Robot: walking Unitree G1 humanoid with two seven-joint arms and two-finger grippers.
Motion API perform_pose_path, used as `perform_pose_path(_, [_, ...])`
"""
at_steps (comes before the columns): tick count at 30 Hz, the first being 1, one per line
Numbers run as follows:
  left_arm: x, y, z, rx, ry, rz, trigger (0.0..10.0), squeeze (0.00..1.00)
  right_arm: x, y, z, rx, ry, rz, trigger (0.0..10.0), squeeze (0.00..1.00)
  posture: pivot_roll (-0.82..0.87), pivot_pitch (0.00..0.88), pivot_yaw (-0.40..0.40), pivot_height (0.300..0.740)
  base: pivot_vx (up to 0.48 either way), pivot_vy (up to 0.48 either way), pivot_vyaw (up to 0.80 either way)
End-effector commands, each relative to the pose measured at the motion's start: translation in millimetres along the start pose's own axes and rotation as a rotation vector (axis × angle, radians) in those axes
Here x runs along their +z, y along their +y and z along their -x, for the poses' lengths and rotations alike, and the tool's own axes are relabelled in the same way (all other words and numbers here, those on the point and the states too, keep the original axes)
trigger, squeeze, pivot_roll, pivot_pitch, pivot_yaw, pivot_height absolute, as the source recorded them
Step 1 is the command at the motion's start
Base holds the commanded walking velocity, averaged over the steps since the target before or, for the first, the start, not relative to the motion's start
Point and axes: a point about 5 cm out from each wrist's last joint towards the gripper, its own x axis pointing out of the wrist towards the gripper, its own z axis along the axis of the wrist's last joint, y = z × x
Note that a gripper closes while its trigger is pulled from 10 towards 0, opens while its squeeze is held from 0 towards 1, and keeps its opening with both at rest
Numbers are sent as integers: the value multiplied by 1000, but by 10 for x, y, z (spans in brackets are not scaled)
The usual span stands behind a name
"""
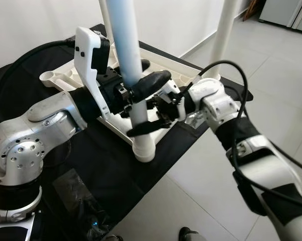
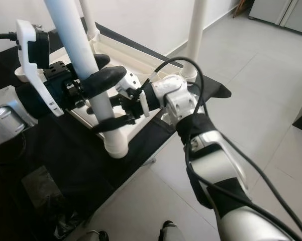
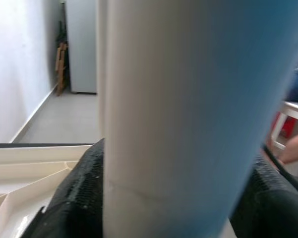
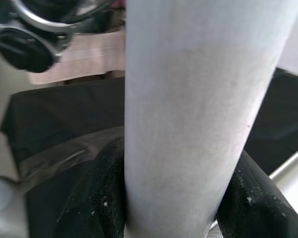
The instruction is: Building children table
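Pale floor tiles (image 1: 271,65) are running off toward a white wall, and closest to where I'm standing a black cloth (image 1: 115,165) is lying spread over a raised table under the work. On that cloth the white children's tabletop (image 1: 58,78) is lying upside down, its ribbed underside facing up, so that the legs can go in from above.

Nearest the front corner, a white table leg (image 1: 133,55) is standing upright in its socket (image 1: 144,148), and both arms are meeting around it. The left pincer (image 1: 146,106) is coming in from the robot's left, its long black fingers (image 1: 153,80) closing on the leg from either side, one high and one lower. In the left wrist view the leg (image 3: 188,114) is sitting tight between the dark pads (image 3: 84,198). The right pincer (image 2: 113,113) is reaching across from the other side and gripping the same leg a little lower; the right wrist view is showing the tube (image 4: 198,99) pressed between its fingers (image 4: 99,198).

Two grips on one leg are probably keeping it plumb while it is being pushed or twisted home, though I cannot tell from here whether it is fully seated.

Farther back, two more legs (image 1: 226,35) are already standing in their corners, so the build is looking well along.
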Motion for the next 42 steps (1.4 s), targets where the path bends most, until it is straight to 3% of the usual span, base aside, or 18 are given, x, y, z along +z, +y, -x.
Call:
perform_pose_path(1, [7, -53, -6, -32, 7, -1, 10000, 0, 10, -50, 18, -98, 24, 32, 0, 0, 87, 250, 53, 740, 0, 0, 0])
perform_pose_path(3, [32, -33, 24, -32, 5, 5, 10000, 0, -240, 4, -137, -383, 105, -109, 0, 0, 68, 255, 45, 740, 0, 0, 0])
perform_pose_path(4, [32, -33, 24, -32, 5, 5, 10000, 0, -240, 4, -137, -383, 105, -109, 0, 0, 68, 255, 45, 740, 0, 0, 0])
perform_pose_path(5, [36, -9, 40, -25, 9, 5, 10000, 0, -509, 335, -314, -689, 208, -201, 0, 0, 70, 259, 51, 740, 0, 0, 0])
perform_pose_path(6, [30, 2, 40, -22, 12, 6, 10000, 0, -550, 429, -353, -768, 209, -251, 0, 0, 61, 259, 61, 740, 0, 0, 0])
perform_pose_path(20, [16, 19, 1, -19, 12, 14, 10000, 0, -391, 381, -560, -801, 144, -287, 0, 0, 42, 230, 61, 740, 0, 0, 0])
perform_pose_path(21, [15, 20, 8, -21, 10, 19, 1412, 0, -349, 408, -560, -815, 150, -283, 0, 0, 44, 232, 61, 740, 0, 0, 0])
perform_pose_path(22, [15, 20, 8, -21, 10, 19, 1412, 0, -349, 408, -560, -815, 150, -283, 0, 0, 44, 232, 61, 740, 0, 0, 0])
perform_pose_path(23, [10, 16, 17, -26, 12, 24, 0, 0, -299, 418, -555, -821, 143, -270, 0, 0, 45, 234, 61, 740, 0, 0, 0])
perform_pose_path(25, [7, 12, 22, -29, 14, 27, 0, 0, -267, 424, -553, -823, 138, -261, 0, 0, 46, 234, 61, 740, 0, 0, 0])
perform_pose_path(26, [3, 11, 26, -31, 16, 28, 0, 0, -220, 418, -553, -810, 127, -251, 471, 0, 47, 235, 61, 740, 0, 0, 0])
perform_pose_path(27, [3, 12, 26, -31, 17, 30, 0, 0, -164, 393, -547, -786, 112, -234, 9529, 0, 50, 239, 61, 740, 0, 0, 0])
perform_pose_path(32, [2, 14, 24, -33, 19, 32, 0, 0, -32, 305, -510, -739, 59, -182, 10000, 0, 53, 241, 60, 740, 0, 0, 0])
perform_pose_path(35, [-4, 8, 18, -37, 22, 34, 0, 0, 92, 224, -432, -568, 0, -89, 10000, 24, 57, 245, 58, 740, 0, 0, 0])
perform_pose_path(37, [-4, 8, 18, -37, 22, 34, 0, 0, 92, 224, -432, -568, 0, -89, 10000, 24, 57, 245, 58, 740, 0, 0, 0])
perform_pose_path(38, [-6, 2, 13, -40, 23, 34, 0, 0, 125, 188, -355, -446, -4, -57, 10000, 1000, 59, 247, 57, 740, 0, 0, 0])
perform_pose_path(39, [-7, -7, 10, -44, 23, 35, 0, 0, 181, 153, -267, -300, -13, -8, 10000, 1000, 63, 249, 59, 740, 0, 0, 0])
perform_pose_path(42, [-4, -30, 4, -51, 24, 33, 0, 0, 282, 84, -152, -115, -14, 60, 10000, 1000, 75, 252, 58, 740, 0, 0, 0])
